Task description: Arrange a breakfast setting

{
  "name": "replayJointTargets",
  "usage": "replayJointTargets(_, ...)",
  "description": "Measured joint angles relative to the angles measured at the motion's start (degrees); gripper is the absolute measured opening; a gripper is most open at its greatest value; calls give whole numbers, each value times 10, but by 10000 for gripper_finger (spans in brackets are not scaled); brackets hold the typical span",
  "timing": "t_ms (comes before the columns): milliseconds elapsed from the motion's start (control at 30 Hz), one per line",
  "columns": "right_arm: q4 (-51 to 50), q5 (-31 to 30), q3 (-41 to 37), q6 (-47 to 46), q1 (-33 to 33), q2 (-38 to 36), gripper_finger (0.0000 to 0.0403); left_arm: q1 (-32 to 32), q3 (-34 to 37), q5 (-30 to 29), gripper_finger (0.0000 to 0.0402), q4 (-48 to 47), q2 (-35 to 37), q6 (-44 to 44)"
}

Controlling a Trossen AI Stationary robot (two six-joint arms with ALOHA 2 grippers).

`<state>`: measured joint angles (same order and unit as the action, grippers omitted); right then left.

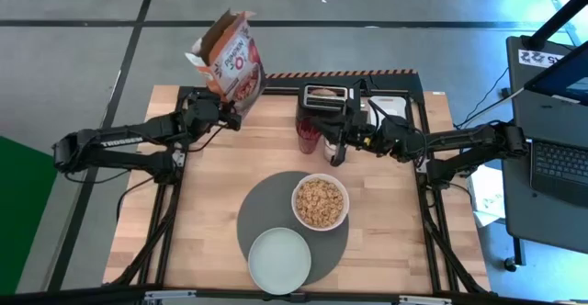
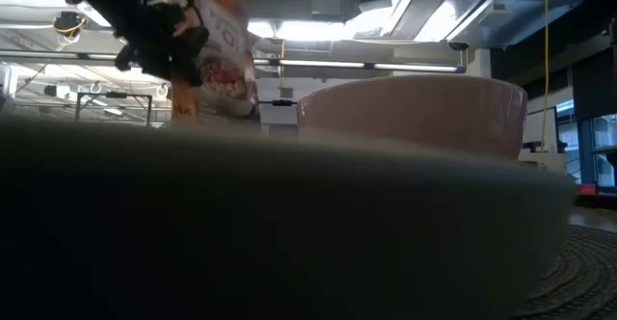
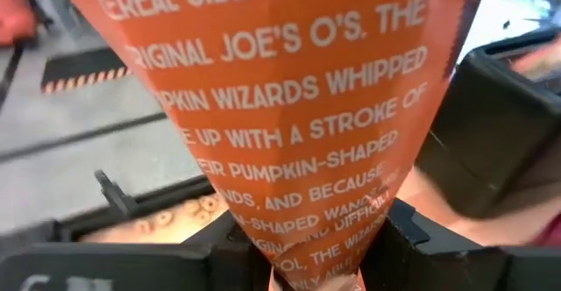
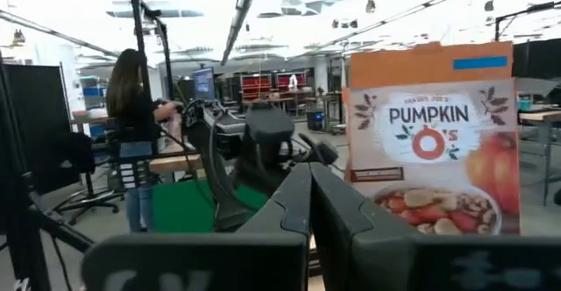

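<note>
Your left gripper (image 1: pixel 225 110) is clamped on the open Pumpkin O's cereal box (image 1: pixel 230 59), held up over the table's far-left corner, probably because the white bowl (image 1: pixel 321 202) on the dark-grey placemat (image 1: pixel 262 211) near the front edge is already filled, beside the empty mint-green plate (image 1: pixel 279 260). Your right gripper (image 1: pixel 336 151), fingers together and holding nothing, waits by the toaster (image 1: pixel 322 103). Only the left wrist view shows the box pinched between the fingers, while the right wrist view shows its front panel most clearly.

Two matte black six-joint arms, white lettering along the left arm (image 1: pixel 119 142) forearm, black cables looped at the right arm (image 1: pixel 459 144) joints, each wrist ending in two flat, dark, wedge-shaped fingers (image 4: pixel 289 208)
</note>
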<state>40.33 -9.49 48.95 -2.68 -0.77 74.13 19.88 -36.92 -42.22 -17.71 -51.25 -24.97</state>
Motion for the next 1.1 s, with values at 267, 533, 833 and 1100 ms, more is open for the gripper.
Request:
replayJointTargets(267, -28, 30, 0, 1, -1, 0, 5, -38, 90, 38, 113, 112, -60, -44)
replayJointTargets(533, -46, 150, 0, -37, -38, 0, 5, -75, 162, -7, 113, 146, -106, -16)
replayJointTargets(833, -44, 196, 0, -48, -65, 0, 5, -111, 169, -5, 123, 130, -106, -14)
replayJointTargets(1100, -44, 210, 0, -46, -65, 0, 5, -112, 169, -1, 152, 102, -106, -19)
